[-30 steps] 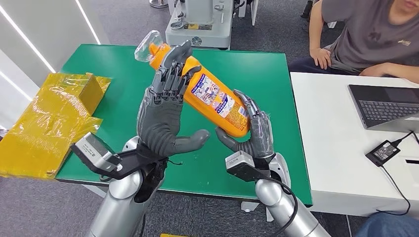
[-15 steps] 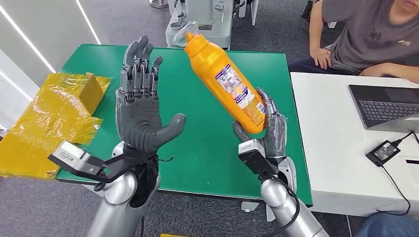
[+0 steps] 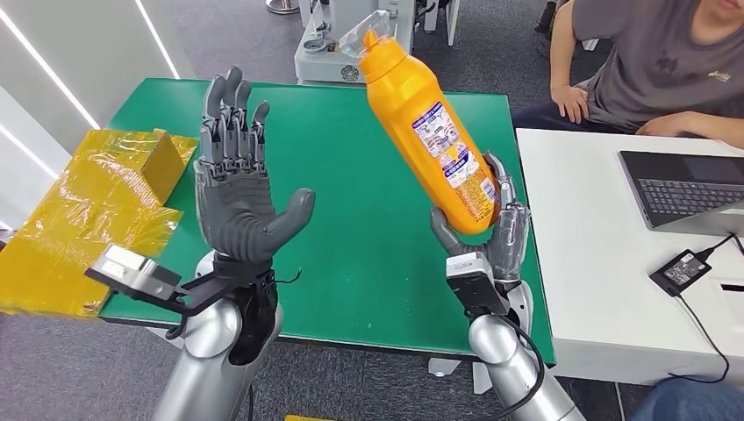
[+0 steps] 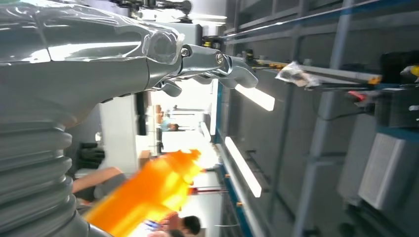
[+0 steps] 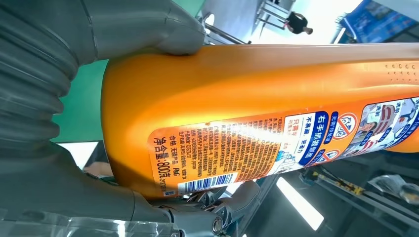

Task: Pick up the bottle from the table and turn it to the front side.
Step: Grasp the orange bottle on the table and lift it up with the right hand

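Already lifted clear of the green table [image 3: 368, 263], the tall orange plastic bottle [image 3: 427, 140] stands nearly upright in the robot's right hand [image 3: 491, 232], which grasps its base; the left hand [image 3: 237, 197] hangs released, fingers spread, well apart. Its printed barcode label faces the robot, so turning seemingly remains unfinished

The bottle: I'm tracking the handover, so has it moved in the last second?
Yes. The bottle, held by the right hand, has shifted toward the table's right edge, more upright.
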Controlling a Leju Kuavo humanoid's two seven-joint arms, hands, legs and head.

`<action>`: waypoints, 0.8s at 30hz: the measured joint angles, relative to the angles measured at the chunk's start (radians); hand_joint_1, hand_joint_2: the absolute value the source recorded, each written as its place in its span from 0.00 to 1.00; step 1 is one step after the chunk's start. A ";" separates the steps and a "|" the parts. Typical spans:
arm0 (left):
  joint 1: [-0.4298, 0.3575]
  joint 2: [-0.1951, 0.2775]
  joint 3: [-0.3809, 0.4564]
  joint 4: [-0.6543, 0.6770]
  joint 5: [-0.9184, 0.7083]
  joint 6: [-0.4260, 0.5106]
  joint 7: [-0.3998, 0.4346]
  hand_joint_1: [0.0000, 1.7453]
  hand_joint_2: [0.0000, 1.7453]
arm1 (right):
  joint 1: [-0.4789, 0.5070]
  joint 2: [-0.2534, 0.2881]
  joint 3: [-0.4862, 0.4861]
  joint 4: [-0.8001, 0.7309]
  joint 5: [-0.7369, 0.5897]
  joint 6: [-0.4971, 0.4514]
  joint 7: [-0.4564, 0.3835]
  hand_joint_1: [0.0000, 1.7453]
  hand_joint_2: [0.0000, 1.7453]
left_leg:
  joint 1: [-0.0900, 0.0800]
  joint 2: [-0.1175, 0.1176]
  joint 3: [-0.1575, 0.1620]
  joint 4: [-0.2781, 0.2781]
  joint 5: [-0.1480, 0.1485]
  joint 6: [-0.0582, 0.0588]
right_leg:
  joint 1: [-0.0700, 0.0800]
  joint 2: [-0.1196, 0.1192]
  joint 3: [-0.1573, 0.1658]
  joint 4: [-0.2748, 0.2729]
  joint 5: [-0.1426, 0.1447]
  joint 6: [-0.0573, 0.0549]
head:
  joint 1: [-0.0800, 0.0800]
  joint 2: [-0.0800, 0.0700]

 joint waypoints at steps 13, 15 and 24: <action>-0.065 -0.009 0.000 0.185 0.019 0.008 -0.025 0.00 1.00 | 0.001 -0.001 0.081 -0.083 -0.054 0.000 -0.002 1.00 1.00 | 0.000 0.000 0.000 0.000 0.000 0.000 | 0.000 0.000 0.000 0.000 0.000 0.000 | 0.000 0.000; -0.068 -0.009 0.000 0.198 0.020 0.007 -0.029 0.00 1.00 | 0.001 -0.003 0.100 -0.088 -0.065 0.000 -0.002 1.00 1.00 | 0.000 0.000 0.000 0.000 0.000 0.000 | 0.000 0.000 0.000 0.000 0.000 0.000 | 0.000 0.000; -0.069 -0.010 0.000 0.209 0.062 -0.072 -0.013 0.00 1.00 | -0.004 -0.010 0.173 -0.065 -0.085 0.007 -0.002 1.00 1.00 | 0.000 0.000 0.000 0.000 0.000 0.000 | 0.000 0.000 0.000 0.000 0.000 0.000 | 0.000 0.000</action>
